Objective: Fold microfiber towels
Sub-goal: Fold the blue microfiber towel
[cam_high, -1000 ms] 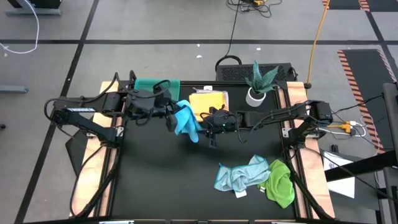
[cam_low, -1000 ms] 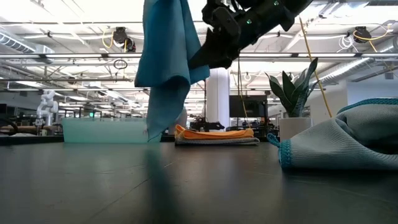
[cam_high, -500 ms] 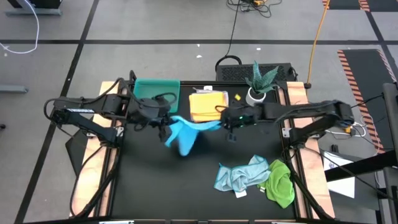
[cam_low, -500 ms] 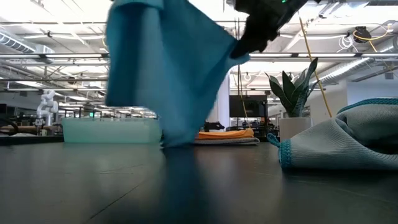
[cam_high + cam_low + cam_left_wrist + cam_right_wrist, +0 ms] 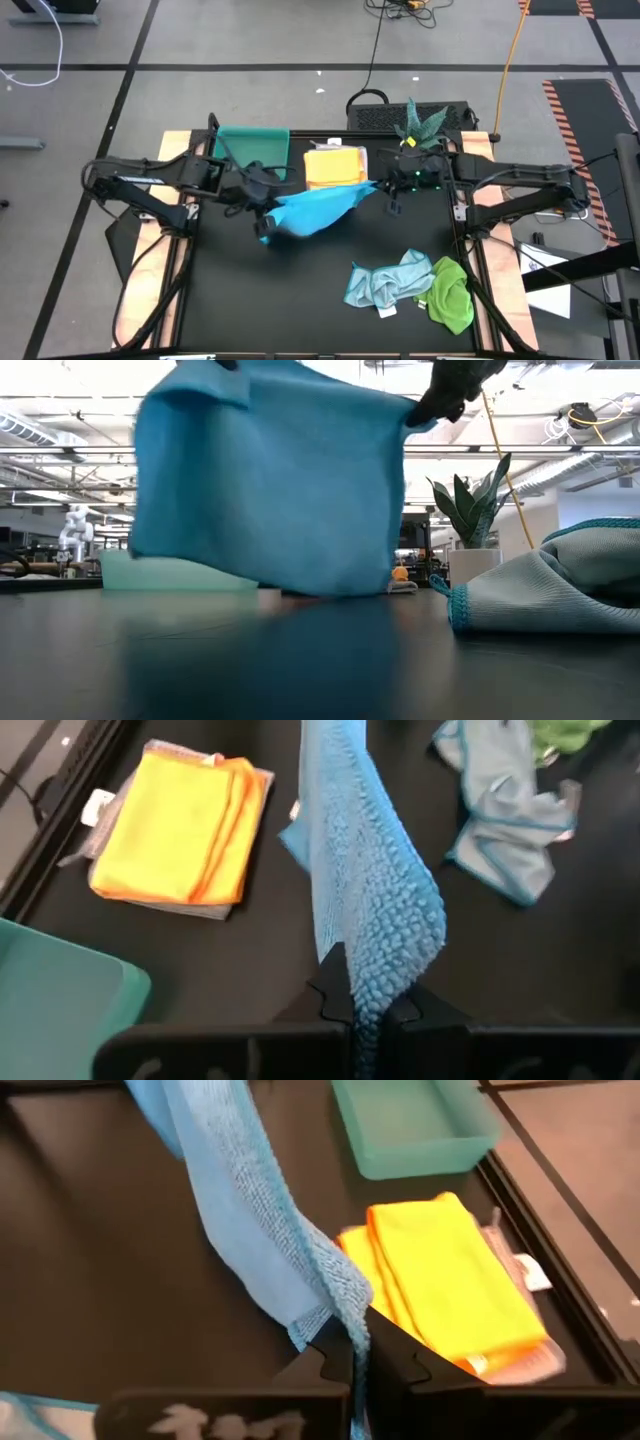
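Note:
The bright blue towel (image 5: pixel 315 208) hangs spread as a sheet between my two grippers over the middle of the table; in the low view the bright blue towel (image 5: pixel 270 480) fills the centre. My left gripper (image 5: pixel 262 203) is shut on its left upper corner. My right gripper (image 5: pixel 388 192) is shut on the right upper corner. A folded yellow-orange towel (image 5: pixel 335 168) lies flat on a white-grey one at the far side. A pale blue towel (image 5: pixel 385 283) and a green towel (image 5: pixel 450 297) lie crumpled at the near right. My left gripper pinches the towel's upper left corner (image 5: pixel 368 988) between its two fingers, slanting down from the table's left. The cloth runs away from the fingers toward the other arm and hangs below them. Whether the lower edge (image 5: pixel 300 588) touches the table, I cannot tell. My right gripper pinches the towel's upper right corner (image 5: pixel 352 1328) between its two fingers, slanting down from the table's right. From there the top edge runs fairly straight across to the left gripper, and the sheet hangs below it.
A teal tray (image 5: pixel 250 148) stands at the far left beside the folded stack. A plant in a white pot (image 5: pixel 412 148) is at the far right, close behind my right gripper. The near left half of the black table (image 5: pixel 250 300) is bare.
My right gripper has taken the towel's free corner and gone up and toward the table's right edge. The towel, which hung bunched below my left gripper, is now spread out as a sheet between both. My left gripper has sunk a little and tipped further down.

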